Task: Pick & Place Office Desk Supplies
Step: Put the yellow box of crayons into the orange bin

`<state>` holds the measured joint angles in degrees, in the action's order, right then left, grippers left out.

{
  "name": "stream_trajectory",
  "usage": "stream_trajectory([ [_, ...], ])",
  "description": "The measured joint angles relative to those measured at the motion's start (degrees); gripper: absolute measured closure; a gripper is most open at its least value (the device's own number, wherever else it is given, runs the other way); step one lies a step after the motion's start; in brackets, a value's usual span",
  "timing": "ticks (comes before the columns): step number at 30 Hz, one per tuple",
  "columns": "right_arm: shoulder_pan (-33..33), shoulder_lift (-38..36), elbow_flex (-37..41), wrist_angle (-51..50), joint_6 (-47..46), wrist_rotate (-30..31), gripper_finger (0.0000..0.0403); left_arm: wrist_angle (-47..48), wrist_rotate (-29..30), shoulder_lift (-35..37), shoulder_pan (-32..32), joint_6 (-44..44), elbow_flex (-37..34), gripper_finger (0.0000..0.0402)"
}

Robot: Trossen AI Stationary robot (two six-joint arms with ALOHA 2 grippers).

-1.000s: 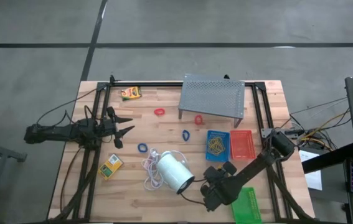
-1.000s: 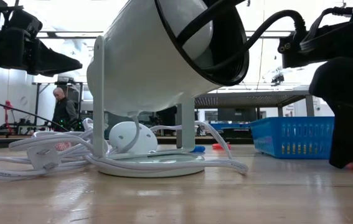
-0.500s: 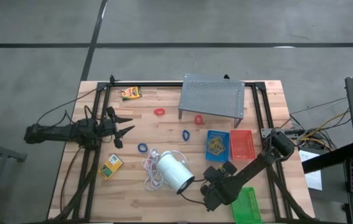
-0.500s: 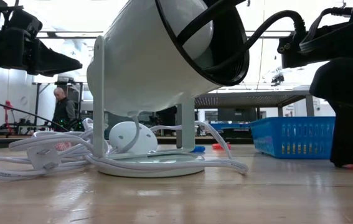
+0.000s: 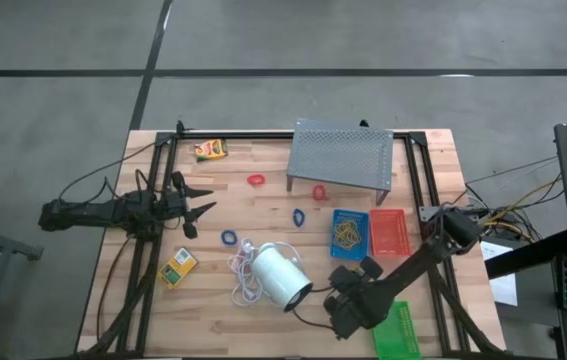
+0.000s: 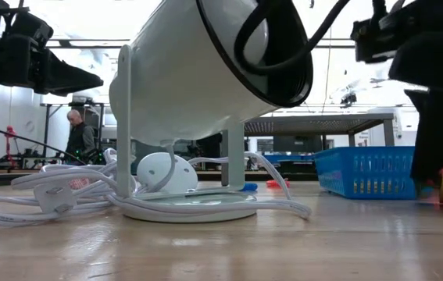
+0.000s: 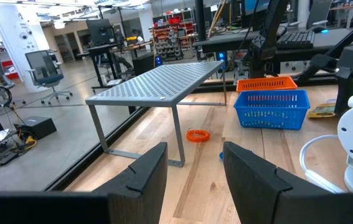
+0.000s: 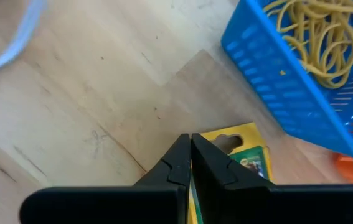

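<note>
One small yellow box (image 8: 238, 162) is being lifted off the near right of the table (image 5: 213, 320), just beside the blue tray (image 8: 269, 81) of rubber bands (image 8: 316, 28). The right pincer (image 8: 190, 140) is clenched on the box's edge. The left pincer (image 5: 203, 198) waits released and empty at the far left. Red loops (image 5: 255, 180) and blue loops (image 5: 299, 216) lie scattered mid-table near a white lamp (image 5: 281, 277). Beyond is a workshop with a person (image 6: 75, 133) standing.
</note>
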<state>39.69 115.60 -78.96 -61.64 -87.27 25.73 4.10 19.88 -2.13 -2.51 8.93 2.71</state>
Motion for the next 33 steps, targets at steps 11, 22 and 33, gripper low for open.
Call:
stream_trajectory([
  [11,0.3,-3.3,0.0,-2.0,-1.2,1.9,0.0395,0.0,0.0,0.0,0.0,0.0,0.0,0.0242],
  [22,0.6,-7.3,0.0,-5.6,-5.0,5.4,0.0395,0.0,0.0,0.0,0.0,0.0,0.0,0.0242],
  [33,0.6,-8.9,0.0,-8.5,-11.0,5.6,0.0395,0.0,0.0,0.0,0.0,0.0,0.0,0.0242],
])
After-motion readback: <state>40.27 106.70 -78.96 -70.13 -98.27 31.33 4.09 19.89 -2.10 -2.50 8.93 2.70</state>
